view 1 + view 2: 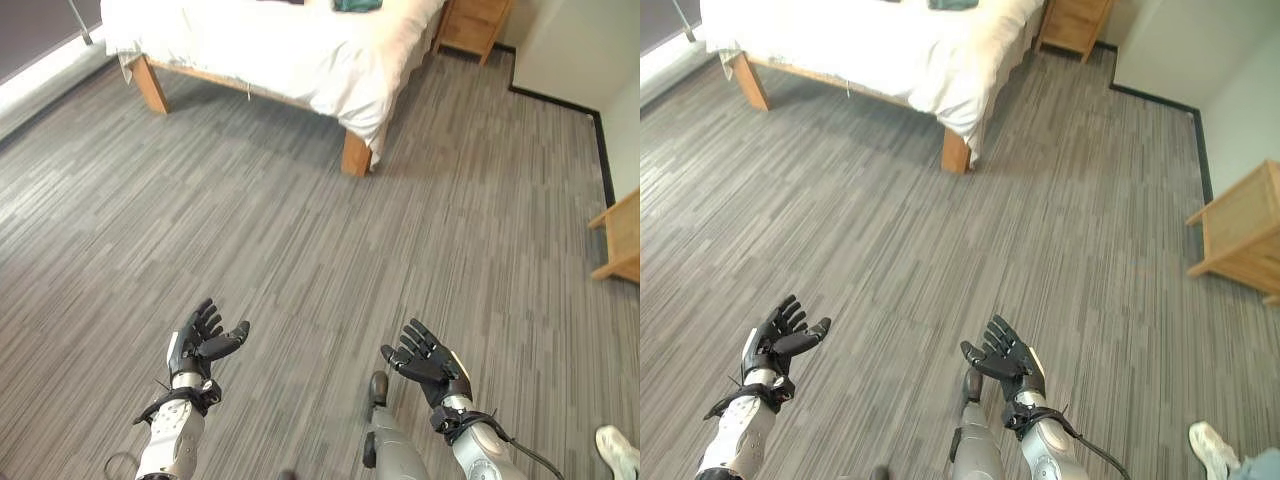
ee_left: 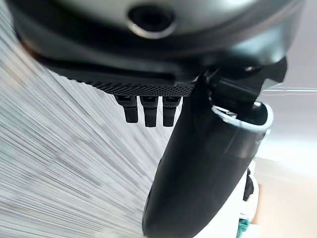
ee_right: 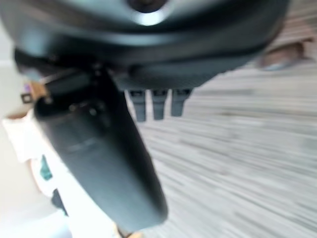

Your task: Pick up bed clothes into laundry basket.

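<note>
Both our hands are raised palm-up low in the head views, the left hand (image 1: 205,340) and the right hand (image 1: 430,362) each with fingers spread and relaxed, holding nothing; they sit well apart from the clothes we are after. Those clothes (image 1: 355,5) show as a small dark teal bundle at the far end of the bed (image 1: 290,50), lying on the white sheet and cut off by the upper edge of the view, so we cannot tell how many pieces there are or what they are. We judge them soft, light and limp: they should crumple under the fingers instead of resisting, and may trail or snag on the sheet when lifted. Our best hold would likely be a pinch on a bunched fold near the middle of the heap, so less hangs loose, taking care not to gather the sheet beneath with it. Grey plank floor (image 1: 300,250) stretches between us and the bed. A wooden nightstand (image 1: 478,22) stands just beside the bed's far corner, another wooden piece (image 1: 1240,225) stands at the right, and a person's white shoe (image 1: 618,450) shows near our right arm.
</note>
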Tool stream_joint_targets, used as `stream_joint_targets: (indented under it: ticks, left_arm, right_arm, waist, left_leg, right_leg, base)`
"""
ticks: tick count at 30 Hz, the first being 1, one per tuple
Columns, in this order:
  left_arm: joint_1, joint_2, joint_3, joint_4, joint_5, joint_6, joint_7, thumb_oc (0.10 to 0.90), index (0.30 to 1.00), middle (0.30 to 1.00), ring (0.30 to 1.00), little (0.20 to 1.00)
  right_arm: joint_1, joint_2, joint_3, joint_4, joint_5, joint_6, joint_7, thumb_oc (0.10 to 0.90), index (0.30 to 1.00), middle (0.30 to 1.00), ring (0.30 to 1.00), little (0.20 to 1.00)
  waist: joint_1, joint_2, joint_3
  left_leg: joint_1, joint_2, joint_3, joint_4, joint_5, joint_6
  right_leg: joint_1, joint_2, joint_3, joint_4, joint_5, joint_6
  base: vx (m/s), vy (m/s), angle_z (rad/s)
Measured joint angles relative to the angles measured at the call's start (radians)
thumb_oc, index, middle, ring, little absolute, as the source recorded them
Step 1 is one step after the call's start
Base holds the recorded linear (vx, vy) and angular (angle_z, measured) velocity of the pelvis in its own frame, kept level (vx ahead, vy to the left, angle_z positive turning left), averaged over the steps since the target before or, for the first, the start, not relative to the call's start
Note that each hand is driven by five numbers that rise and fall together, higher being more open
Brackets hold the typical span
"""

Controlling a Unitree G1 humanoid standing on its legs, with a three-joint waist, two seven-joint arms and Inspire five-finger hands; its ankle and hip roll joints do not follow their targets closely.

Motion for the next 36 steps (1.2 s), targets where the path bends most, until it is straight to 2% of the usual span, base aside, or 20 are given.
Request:
stream_joint_targets:
  ticks: [1, 2, 4, 5, 7, 12, 16, 18, 21, 22, 23, 25, 27, 28, 29, 31, 32, 34, 35, 36]
  left_arm:
    - [-0.005, -0.013, 0.004, 0.005, -0.003, 0.0, 0.001, 0.8, 0.9, 0.9, 0.9, 0.9]
    - [-0.015, -0.029, -0.007, 0.012, -0.006, 0.009, -0.004, 0.8, 0.9, 0.9, 0.9, 0.9]
    - [-0.027, -0.039, -0.015, -0.003, -0.006, 0.015, -0.006, 0.8, 0.9, 0.9, 0.9, 0.9]
    - [-0.052, -0.03, -0.032, -0.039, -0.007, 0.014, -0.009, 0.8, 0.9, 0.9, 0.9, 0.9]
    - [-0.053, -0.019, -0.027, -0.044, -0.011, 0.017, -0.009, 0.8, 0.9, 0.9, 0.9, 0.9]
    - [-0.026, -0.04, -0.035, -0.053, -0.033, 0.016, -0.007, 0.8, 0.9, 0.9, 0.9, 0.9]
    - [-0.009, -0.037, -0.028, -0.062, -0.03, 0.015, -0.009, 0.8, 0.9, 0.9, 0.9, 0.9]
    - [-0.011, -0.031, -0.008, -0.092, -0.029, 0.016, -0.01, 0.8, 0.9, 0.9, 0.9, 0.9]
    - [0.013, -0.043, 0.039, -0.151, -0.033, 0.016, -0.024, 0.8, 0.9, 0.9, 0.9, 0.9]
    - [0.015, -0.039, 0.051, -0.166, -0.035, 0.016, -0.025, 0.8, 0.9, 0.9, 0.9, 0.9]
    - [0.01, -0.03, 0.069, -0.198, -0.04, 0.013, -0.03, 0.8, 0.9, 0.9, 0.9, 0.9]
    - [-0.039, -0.013, 0.045, -0.204, -0.043, 0.015, -0.031, 0.8, 0.9, 0.9, 0.9, 0.9]
    - [-0.072, -0.014, 0.029, -0.222, -0.043, 0.015, -0.073, 0.8, 0.9, 0.9, 0.9, 0.9]
    - [-0.08, -0.009, 0.025, -0.251, -0.047, 0.015, -0.087, 0.8, 0.9, 0.9, 0.9, 0.9]
    - [-0.1, -0.003, 0.011, -0.299, -0.085, 0.016, -0.129, 0.8, 0.9, 0.9, 0.9, 0.9]
    - [-0.102, 0.021, 0.01, -0.331, -0.108, 0.014, -0.157, 0.8, 0.9, 0.9, 0.9, 0.9]
    - [-0.108, 0.036, 0.007, -0.329, -0.135, 0.014, -0.171, 0.8, 0.9, 0.9, 0.9, 0.9]
    - [-0.102, 0.043, 0.017, -0.32, -0.171, 0.003, -0.186, 0.8, 0.9, 0.9, 0.9, 0.9]
    - [-0.095, 0.041, 0.023, -0.318, -0.179, 0.0, -0.186, 0.8, 0.9, 0.9, 0.9, 0.9]
    - [-0.073, 0.044, 0.037, -0.318, -0.18, -0.001, -0.184, 0.8, 0.9, 0.9, 0.9, 0.9]
  right_arm:
    - [-0.027, -0.009, -0.002, 0.027, 0.001, 0.0, -0.002, 0.8, 0.9, 0.9, 0.9, 0.9]
    - [-0.061, -0.023, -0.012, 0.055, 0.025, 0.005, -0.015, 0.8, 0.9, 0.9, 0.9, 0.9]
    - [-0.071, -0.074, -0.005, 0.026, 0.037, 0.002, -0.014, 0.8, 0.9, 0.9, 0.9, 0.9]
    - [-0.076, -0.099, -0.027, 0.002, 0.036, -0.002, -0.014, 0.8, 0.9, 0.9, 0.9, 0.9]
    - [-0.124, -0.095, -0.052, -0.03, 0.04, -0.008, -0.034, 0.8, 0.9, 0.9, 0.9, 0.9]
    - [-0.208, -0.126, 0.035, -0.059, 0.057, -0.031, -0.028, 0.8, 0.9, 0.9, 0.9, 0.9]
    - [-0.212, -0.095, 0.155, -0.053, 0.056, -0.018, -0.009, 0.8, 0.9, 0.9, 0.9, 0.9]
    - [-0.213, -0.058, 0.179, -0.057, 0.057, -0.01, -0.005, 0.8, 0.9, 0.9, 0.9, 0.9]
    - [-0.218, -0.022, 0.182, -0.057, 0.052, 0.005, 0.004, 0.8, 0.9, 0.9, 0.9, 0.9]
    - [-0.213, -0.014, 0.186, -0.063, 0.043, 0.005, 0.009, 0.8, 0.9, 0.9, 0.9, 0.9]
    - [-0.21, 0.008, 0.177, -0.068, 0.027, 0.006, 0.023, 0.8, 0.9, 0.9, 0.9, 0.9]
    - [-0.18, 0.039, 0.129, -0.088, 0.027, 0.009, 0.032, 0.8, 0.9, 0.9, 0.9, 0.9]
    - [-0.171, 0.016, 0.115, -0.094, 0.022, 0.018, 0.034, 0.8, 0.9, 0.9, 0.9, 0.9]
    - [-0.169, 0.005, 0.107, -0.1, 0.012, 0.023, 0.038, 0.8, 0.9, 0.9, 0.9, 0.9]
    - [-0.124, -0.018, 0.051, -0.158, -0.001, 0.025, 0.041, 0.8, 0.9, 0.9, 0.9, 0.9]
    - [-0.109, -0.053, 0.035, -0.177, -0.003, 0.023, 0.045, 0.8, 0.9, 0.9, 0.9, 0.9]
    - [-0.106, -0.117, 0.036, -0.184, -0.017, 0.032, 0.055, 0.8, 0.9, 0.9, 0.9, 0.9]
    - [-0.103, -0.161, 0.017, -0.191, -0.024, 0.035, 0.058, 0.8, 0.9, 0.9, 0.9, 0.9]
    - [-0.098, -0.178, 0.004, -0.205, -0.025, 0.036, 0.058, 0.8, 0.9, 0.9, 0.9, 0.9]
    - [-0.111, -0.212, -0.003, -0.211, -0.032, 0.037, 0.058, 0.8, 0.9, 0.9, 0.9, 0.9]
  waist:
    - [0.003, 0.004, 0.001]
    - [0.022, 0.006, -0.015]
    - [0.057, 0.012, -0.018]
    - [0.104, -0.017, 0.005]
    - [0.124, -0.053, 0.038]
    - [0.175, -0.016, 0.041]
    - [0.243, 0.007, 0.0]
    - [0.24, -0.044, -0.016]
    - [0.252, -0.059, -0.018]
    - [0.262, -0.061, -0.02]
    - [0.265, -0.055, -0.016]
    - [0.215, -0.016, 0.013]
    - [0.185, 0.032, 0.032]
    - [0.176, 0.04, 0.037]
    - [0.119, 0.068, 0.054]
    - [0.103, 0.073, 0.055]
    - [0.081, 0.08, 0.053]
    - [0.081, 0.058, 0.046]
    - [0.083, 0.042, 0.033]
    - [0.085, 0.008, 0.011]
  left_leg:
    - [-0.026, 0.007, 0.012, 0.1, -0.022, -0.027]
    - [-0.235, 0.052, 0.099, 0.545, 0.043, 0.021]
    - [-0.394, 0.117, 0.139, 0.811, 0.148, 0.098]
    - [-0.501, 0.136, 0.175, 0.925, 0.144, 0.099]
    - [-0.588, 0.065, 0.188, 0.817, 0.124, 0.068]
    - [-0.674, 0.008, 0.373, 0.227, 0.21, 0.04]
    - [-0.617, -0.044, 0.428, -0.079, 0.253, 0.104]
    - [-0.617, -0.077, 0.447, 0.005, 0.351, 0.178]
    - [-0.548, -0.078, 0.498, 0.106, 0.302, 0.238]
    - [-0.502, -0.088, 0.5, 0.104, 0.266, 0.235]
    - [-0.436, -0.096, 0.503, 0.109, 0.21, 0.226]
    - [-0.335, -0.126, 0.413, 0.068, 0.192, 0.263]
    - [-0.241, -0.127, 0.332, -0.006, 0.213, 0.249]
    - [-0.204, -0.132, 0.294, -0.031, 0.196, 0.238]
    - [-0.138, -0.138, 0.176, -0.073, 0.176, 0.202]
    - [-0.075, -0.149, 0.153, -0.105, 0.179, 0.185]
    - [-0.016, -0.136, 0.071, -0.11, 0.149, 0.138]
    - [0.037, -0.136, 0.045, -0.102, 0.136, 0.12]
    - [0.07, -0.14, 0.047, -0.098, 0.128, 0.108]
    - [0.113, -0.145, 0.058, -0.078, 0.1, 0.063]
  right_leg:
    - [-0.006, 0.024, 0.007, 0.065, -0.023, -0.053]
    - [0.021, 0.057, -0.003, 0.09, -0.076, -0.117]
    - [0.072, 0.12, -0.007, 0.06, -0.13, -0.175]
    - [0.122, 0.144, 0.009, 0.033, -0.128, -0.169]
    - [0.249, 0.158, 0.027, -0.053, -0.164, -0.185]
    - [0.521, 0.22, 0.026, -0.222, -0.23, -0.088]
    - [0.674, 0.238, 0.112, -0.22, -0.32, -0.039]
    - [0.714, 0.182, 0.116, -0.196, -0.301, -0.027]
    - [0.671, 0.124, 0.158, 0.057, -0.261, -0.013]
    - [0.625, 0.103, 0.154, 0.211, -0.207, 0.058]
    - [0.438, 0.076, 0.201, 0.659, -0.005, 0.192]
    - [0.274, 0.088, 0.191, 0.95, -0.009, 0.148]
    - [0.111, 0.108, 0.179, 0.995, -0.101, 0.104]
    - [0.033, 0.092, 0.166, 0.985, -0.145, 0.083]
    - [-0.036, -0.02, 0.021, 0.763, -0.232, 0.002]
    - [-0.094, -0.064, 0.015, 0.539, -0.222, 0.004]
    - [-0.047, -0.041, 0.042, 0.186, -0.217, 0.029]
    - [-0.016, 0.0, 0.066, -0.053, -0.142, 0.037]
    - [-0.005, 0.018, 0.055, -0.117, -0.116, 0.013]
    - [0.016, 0.053, 0.036, -0.137, -0.038, -0.074]
  base:
    - [0.8, -0.79, 0.23]
    - [0.5, -0.549, -0.04]
    - [0.48, -0.393, -0.08]
    - [0.38, -0.166, -0.31]
    - [0.51, -0.146, -0.25]
    - [0.68, -0.027, -0.43]
    - [0.76, 0.04, -0.61]
    - [0.76, 0.101, -0.39]
    - [0.66, 0.166, -0.27]
    - [0.83, 0.261, -0.47]
    - [0.61, 0.184, -0.12]
    - [0.54, 0.12, 0.78]
    - [0.65, -0.001, 0.99]
    - [0.71, -0.155, 1.51]
    - [0.77, -0.235, 1.72]
    - [0.8, -0.298, 1.67]
    - [0.61, -0.231, 1.34]
    - [0.51, -0.248, 1.21]
    - [0.6, -0.376, 0.99]
    - [0.39, -0.253, 0.92]
